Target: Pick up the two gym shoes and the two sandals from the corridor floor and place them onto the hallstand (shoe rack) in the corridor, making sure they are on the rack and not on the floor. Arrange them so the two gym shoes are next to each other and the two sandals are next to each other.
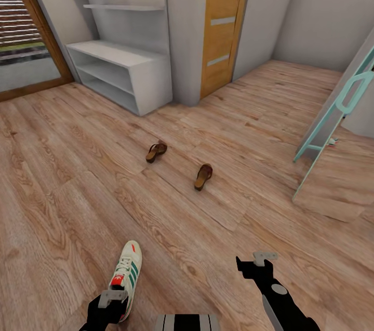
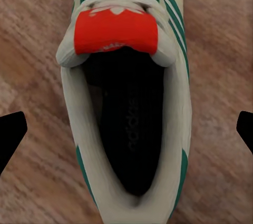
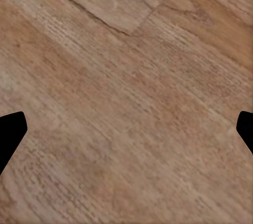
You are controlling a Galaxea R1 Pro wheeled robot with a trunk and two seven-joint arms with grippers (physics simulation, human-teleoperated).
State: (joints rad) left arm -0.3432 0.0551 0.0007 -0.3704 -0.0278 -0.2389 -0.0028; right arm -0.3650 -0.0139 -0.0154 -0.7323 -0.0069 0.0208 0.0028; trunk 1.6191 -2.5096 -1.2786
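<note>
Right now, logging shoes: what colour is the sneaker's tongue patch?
Red-orange tongue patch, clearest in the left wrist view.

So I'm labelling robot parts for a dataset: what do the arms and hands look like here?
Both arms are glossy black. The right arm carries a round grey patch on its forearm. A pale grey bracket sits atop each wrist. The left hand and right hand are black, with dark pointed fingertips at the wrist views' edges. No cables visible.

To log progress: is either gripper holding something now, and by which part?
Nothing is held. The open left gripper hangs over a gym shoe; the open right gripper faces floor.
</note>
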